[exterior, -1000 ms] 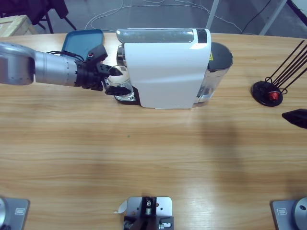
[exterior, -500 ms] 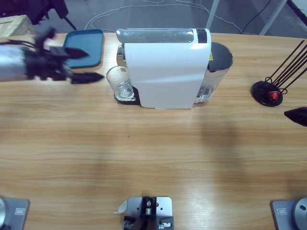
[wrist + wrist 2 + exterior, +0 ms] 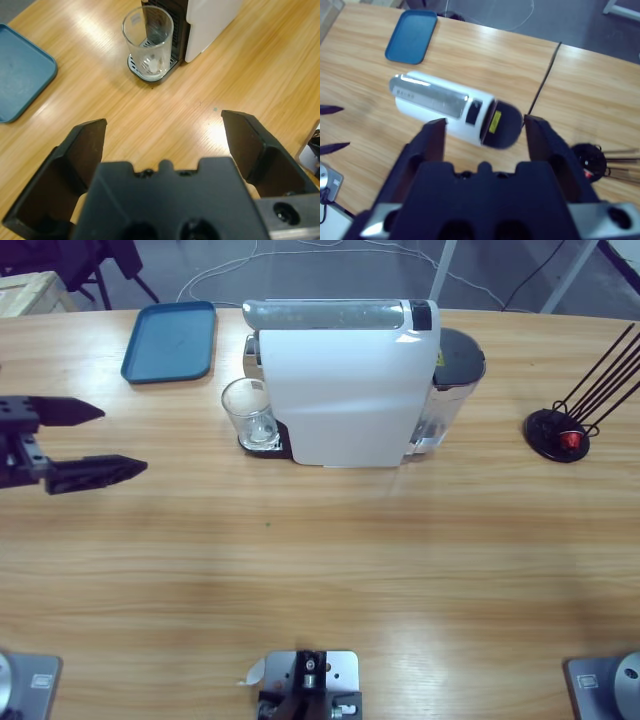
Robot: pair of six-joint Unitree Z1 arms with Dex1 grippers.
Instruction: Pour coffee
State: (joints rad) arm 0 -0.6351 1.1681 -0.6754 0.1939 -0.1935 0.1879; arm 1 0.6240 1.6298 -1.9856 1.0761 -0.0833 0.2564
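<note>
while parked well left of the glass (image 3: 250,414), left gripper (image 3: 95,440) spread wide, empty. glass upright at the coffee machine (image 3: 345,380). right gripper (image 3: 484,137) also wide, holding nothing.

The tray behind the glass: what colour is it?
The tray is plain blue, with no pattern; the high view shows it best.

High view looks straight down on the wooden table (image 3: 320,570), coffee machine (image 3: 345,385) near the top. Left wrist view sits low and close, facing the glass (image 3: 148,42) at the machine's front, blue tray (image 3: 20,80) at its edge. Right wrist view hangs high, looking down on machine (image 3: 445,107), tray (image 3: 412,36) and black stand (image 3: 587,160); all three views share the machine.
</note>
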